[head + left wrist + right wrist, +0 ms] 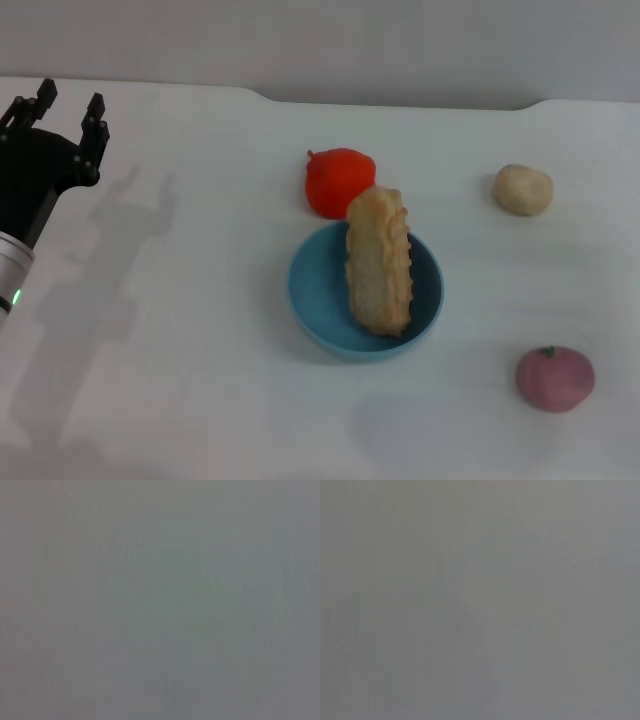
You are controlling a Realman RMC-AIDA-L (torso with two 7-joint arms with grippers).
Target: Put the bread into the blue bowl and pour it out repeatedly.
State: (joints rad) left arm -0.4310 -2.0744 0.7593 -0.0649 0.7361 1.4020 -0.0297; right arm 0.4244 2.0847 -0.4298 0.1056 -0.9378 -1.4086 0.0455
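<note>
Now my left gripper hovers far left, jaws spread and empty (right arm unseen), so I'd grip the blue bowl rim and tip the bread out slowly.

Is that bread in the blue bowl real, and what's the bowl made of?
The bread looks like a toy, probably foam or soft plastic: its ridges are very regular and its golden-tan surface is matte and even. I can't be sure. The blue bowl looks like plastic: smooth, plain walls, uniform light-blue colour, slight sheen. The left gripper is open, far off.
</note>
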